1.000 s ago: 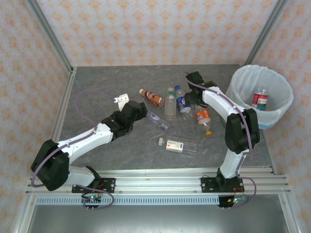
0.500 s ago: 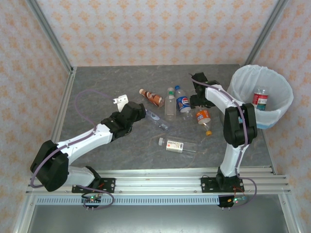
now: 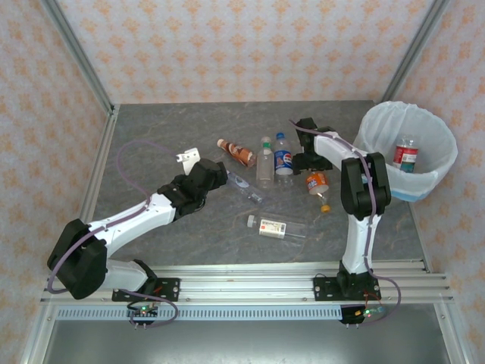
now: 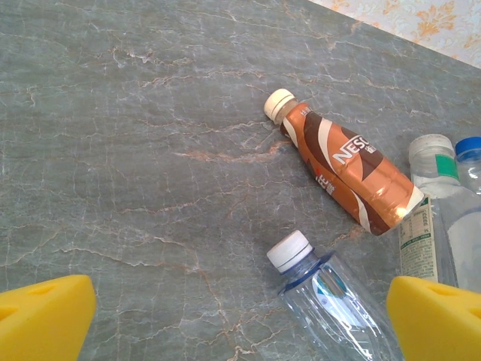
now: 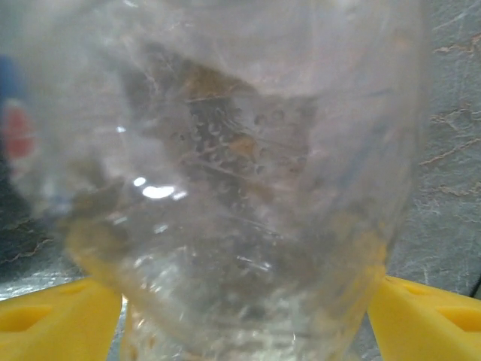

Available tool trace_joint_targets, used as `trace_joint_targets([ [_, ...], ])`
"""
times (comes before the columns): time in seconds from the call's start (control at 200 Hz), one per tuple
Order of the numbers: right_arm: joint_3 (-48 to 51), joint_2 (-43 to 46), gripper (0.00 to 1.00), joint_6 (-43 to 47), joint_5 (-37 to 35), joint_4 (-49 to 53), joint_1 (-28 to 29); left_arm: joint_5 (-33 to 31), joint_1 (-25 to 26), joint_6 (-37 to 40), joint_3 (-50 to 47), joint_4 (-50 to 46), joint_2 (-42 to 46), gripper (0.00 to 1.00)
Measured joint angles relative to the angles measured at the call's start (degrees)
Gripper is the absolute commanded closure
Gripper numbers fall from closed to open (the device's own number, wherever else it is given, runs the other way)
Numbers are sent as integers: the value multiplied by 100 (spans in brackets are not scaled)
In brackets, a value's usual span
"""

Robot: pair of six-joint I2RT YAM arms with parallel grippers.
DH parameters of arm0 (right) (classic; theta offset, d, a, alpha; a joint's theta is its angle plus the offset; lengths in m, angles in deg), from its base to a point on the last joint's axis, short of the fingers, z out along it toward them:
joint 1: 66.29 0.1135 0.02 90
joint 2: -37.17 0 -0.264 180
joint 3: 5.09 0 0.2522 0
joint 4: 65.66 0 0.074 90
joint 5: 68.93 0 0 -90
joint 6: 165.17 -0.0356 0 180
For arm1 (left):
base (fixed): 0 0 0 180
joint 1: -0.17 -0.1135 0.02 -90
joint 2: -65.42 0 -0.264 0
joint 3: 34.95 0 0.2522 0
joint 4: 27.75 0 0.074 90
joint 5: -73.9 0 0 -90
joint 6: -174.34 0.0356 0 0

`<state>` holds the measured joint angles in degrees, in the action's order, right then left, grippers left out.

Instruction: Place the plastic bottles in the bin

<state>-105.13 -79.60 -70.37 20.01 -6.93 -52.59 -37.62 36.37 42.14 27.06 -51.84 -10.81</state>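
Note:
Several plastic bottles lie mid-table: a brown one (image 3: 237, 152) (image 4: 346, 169), a green-capped one (image 3: 264, 161) (image 4: 430, 195), a blue-capped one (image 3: 284, 157), an orange-labelled one (image 3: 317, 182), a white-labelled one (image 3: 274, 227) and a clear one with a white cap (image 3: 244, 186) (image 4: 331, 293). My left gripper (image 3: 220, 176) (image 4: 240, 320) is open, held above the table with nothing between its fingers. My right gripper (image 3: 309, 161) (image 5: 244, 316) is open, low over the orange-labelled bottle (image 5: 240, 188), whose clear body sits between the yellow fingers. The light-blue bin (image 3: 379, 125) at the right holds a red-labelled bottle (image 3: 405, 154).
A small white bracket (image 3: 187, 156) is mounted on my left arm's wrist. Patterned walls and metal posts close in the table on three sides. The bin stands against the right wall, just beyond my right arm's elbow.
My right arm has folded in, bringing its gripper nearer and lower onto the orange-labelled bottle. The blue-capped bottle has shifted slightly. The left arm has barely moved.

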Motion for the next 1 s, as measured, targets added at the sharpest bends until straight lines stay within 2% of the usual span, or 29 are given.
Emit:
trace_joint_targets([
  [0.355,2,-142,15,131,435,-129,-177,0,0,-2,0,-31,0,0],
  [0.631,11,-146,30,186,673,-236,-212,0,0,-26,2,-59,0,0],
  [0.821,22,-146,28,184,638,-319,-212,2,0,-44,0,-59,0,0],
  [0.876,28,-146,37,190,619,-345,-212,2,0,-44,0,-59,0,0],
  [1.001,94,-81,41,149,535,-439,-212,2,0,-44,2,-59,0,0],
])
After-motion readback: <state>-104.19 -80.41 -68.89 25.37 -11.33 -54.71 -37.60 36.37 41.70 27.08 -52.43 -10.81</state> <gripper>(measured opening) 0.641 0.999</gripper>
